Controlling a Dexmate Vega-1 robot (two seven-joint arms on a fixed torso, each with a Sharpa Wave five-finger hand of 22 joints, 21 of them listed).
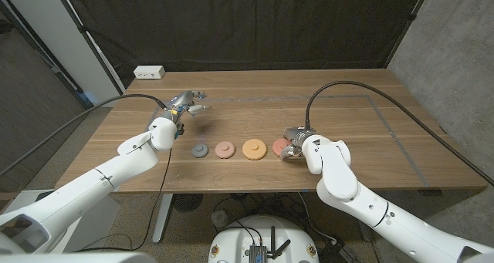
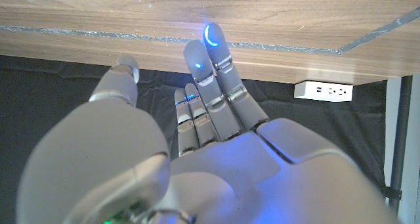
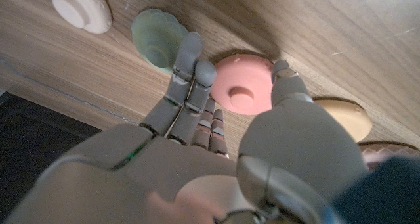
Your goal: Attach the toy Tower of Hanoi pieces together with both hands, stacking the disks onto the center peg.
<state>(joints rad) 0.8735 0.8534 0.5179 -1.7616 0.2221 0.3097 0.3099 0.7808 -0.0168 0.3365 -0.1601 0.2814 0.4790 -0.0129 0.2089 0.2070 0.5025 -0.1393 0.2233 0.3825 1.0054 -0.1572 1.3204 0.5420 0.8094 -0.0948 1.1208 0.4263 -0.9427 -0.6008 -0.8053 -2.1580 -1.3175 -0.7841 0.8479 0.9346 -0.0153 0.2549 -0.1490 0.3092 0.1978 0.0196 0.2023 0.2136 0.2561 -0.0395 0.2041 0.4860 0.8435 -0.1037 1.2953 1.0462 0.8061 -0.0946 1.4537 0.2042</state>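
Observation:
Six toy disks lie in a row on the table: grey, pink, orange, red, green and pale. My right hand sits at the red disk's right edge, fingers spread and holding nothing. In the right wrist view that hand reaches over the row, fingertips near the green disk and thumb beside the pink disk. The orange disk and a pale piece also show. My left hand hovers behind the row, fingers stretched out, empty.
A white power strip lies at the table's far left corner and appears again in the left wrist view. Pale tape lines cross the table's back and right. A black curtain hangs behind. Cables trail from both arms.

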